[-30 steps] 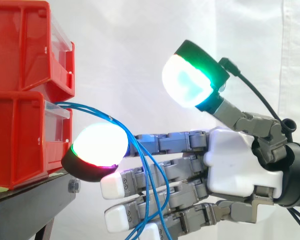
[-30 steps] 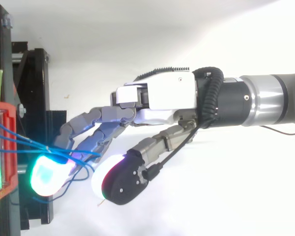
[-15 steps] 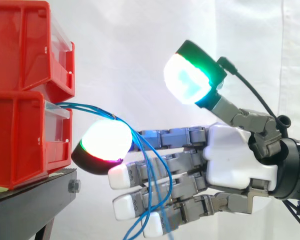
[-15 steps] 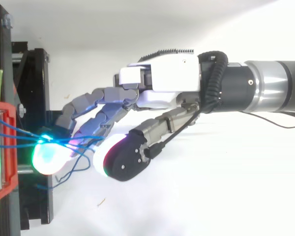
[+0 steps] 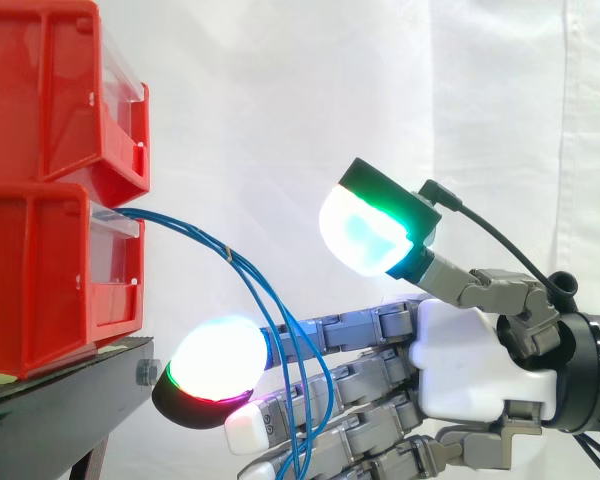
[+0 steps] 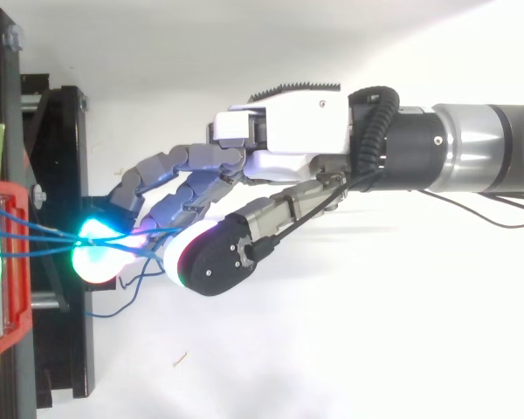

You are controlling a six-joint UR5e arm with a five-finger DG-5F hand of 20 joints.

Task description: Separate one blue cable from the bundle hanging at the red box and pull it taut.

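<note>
cables (image 5: 185, 226): thin, blue, several in one bundle, bound by a small tie partway out.
start: they leave the front of the lower red box (image 5: 40, 285), over the top edge of its clear strip.
run: slack, arcing out and down, fanning apart past the tie and draped across my hand (image 5: 460, 355).
ends: they drop below the side view; perhaps four strands, hard to count.
box: upright, lower of two stacked.

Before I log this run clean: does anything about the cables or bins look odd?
Nothing damaged or spilled. The blue cables leave the lower red bin bunched and drape fanned apart across the hand's open fingers; none is taut.
</note>
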